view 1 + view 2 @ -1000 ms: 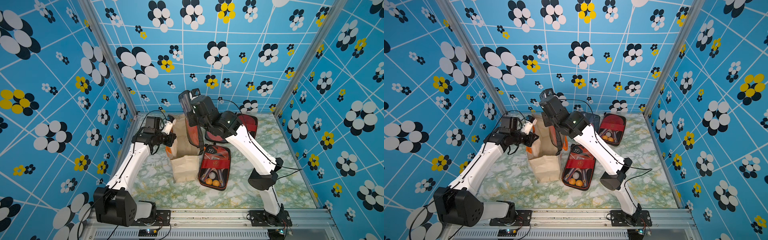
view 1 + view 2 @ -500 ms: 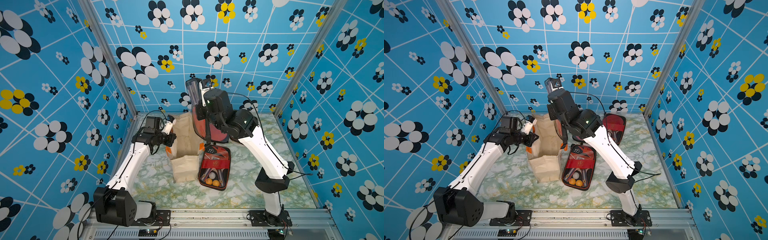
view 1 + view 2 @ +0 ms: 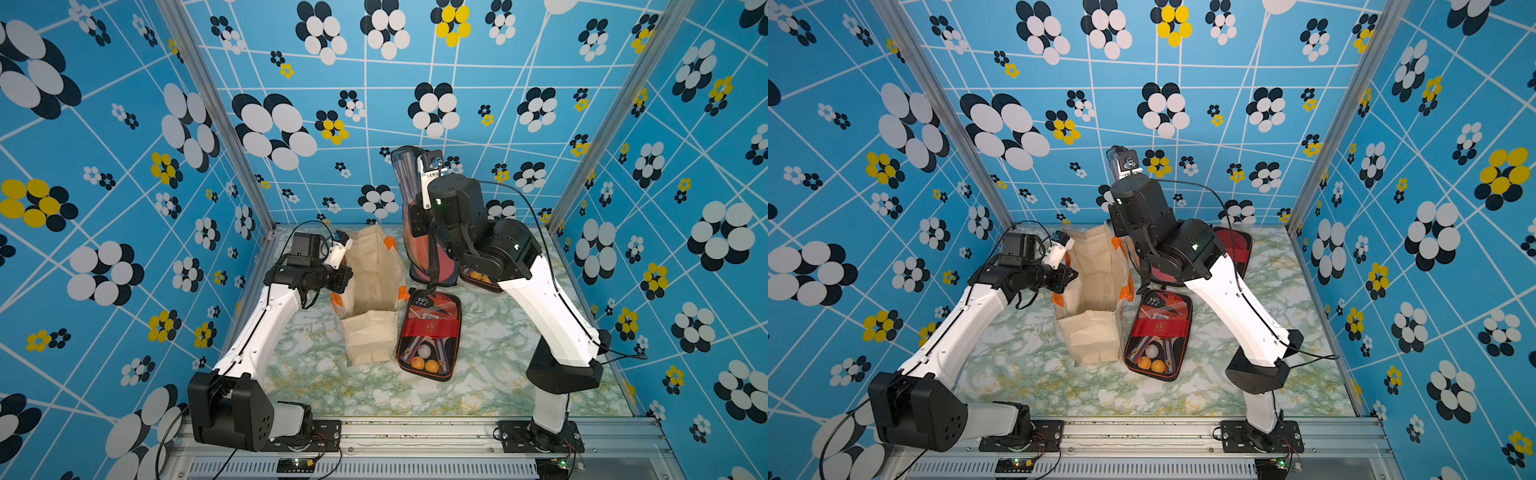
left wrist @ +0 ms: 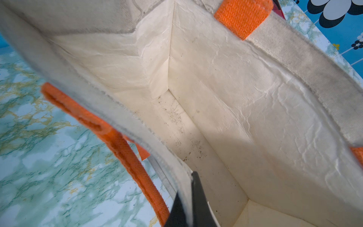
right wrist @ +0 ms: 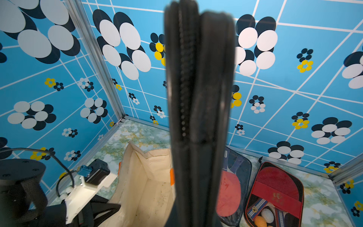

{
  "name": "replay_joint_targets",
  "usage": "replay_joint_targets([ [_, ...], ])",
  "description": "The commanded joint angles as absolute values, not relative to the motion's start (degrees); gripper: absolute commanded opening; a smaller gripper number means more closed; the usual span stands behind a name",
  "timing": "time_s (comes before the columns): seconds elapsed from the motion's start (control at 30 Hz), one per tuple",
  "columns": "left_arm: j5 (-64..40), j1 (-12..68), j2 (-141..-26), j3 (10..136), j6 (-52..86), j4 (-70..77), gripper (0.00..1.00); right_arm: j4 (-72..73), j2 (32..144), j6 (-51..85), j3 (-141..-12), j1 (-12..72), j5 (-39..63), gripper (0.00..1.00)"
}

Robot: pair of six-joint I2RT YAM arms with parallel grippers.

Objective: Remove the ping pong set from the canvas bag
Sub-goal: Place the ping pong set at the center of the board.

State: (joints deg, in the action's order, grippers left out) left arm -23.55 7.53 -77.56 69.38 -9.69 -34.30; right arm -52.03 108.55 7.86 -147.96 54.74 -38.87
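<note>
My left jaws were pinched shut on the rim of the boxy cream orange-handled canvas bag [image 3: 370,340]. My right jaws gripped the dark zipped ping pong set [image 3: 405,174] upright, clear of the bag's mouth. I judged a slow lowering onto bare marbled worktop [image 3: 492,340] best.

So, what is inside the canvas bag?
Nothing but the bare cream lining of the canvas bag, with small dark specks on its floor. The left gripper, pinching the wall, covers a small part of the inside near it.

Bright, even light — blurred wrist foregrounds
</note>
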Motion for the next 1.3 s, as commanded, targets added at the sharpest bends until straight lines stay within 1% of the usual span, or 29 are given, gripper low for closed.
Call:
replay_joint_targets([
  [0.0, -24.3, 7.9, -78.2, 70.2, -10.0, -34.5, 0.00, -45.0, 103.9, 6.2, -145.1, 55.2, -43.1, 0.00],
  [0.37, -24.2, 7.9, -78.4, 70.3, -10.0, -34.5, 0.00, -42.7, 96.8, 6.1, -133.3, 54.1, -46.6, 0.00],
  [0.6, -23.8, 7.9, -78.4, 70.4, -10.2, -34.6, 0.00, -41.4, 91.1, 9.1, -122.5, 52.2, -47.2, 0.00],
  [1.27, -23.9, 8.0, -78.6, 70.5, -10.1, -34.7, 0.00, -46.9, 80.6, 19.7, -102.4, 47.3, -45.8, 0.00],
])
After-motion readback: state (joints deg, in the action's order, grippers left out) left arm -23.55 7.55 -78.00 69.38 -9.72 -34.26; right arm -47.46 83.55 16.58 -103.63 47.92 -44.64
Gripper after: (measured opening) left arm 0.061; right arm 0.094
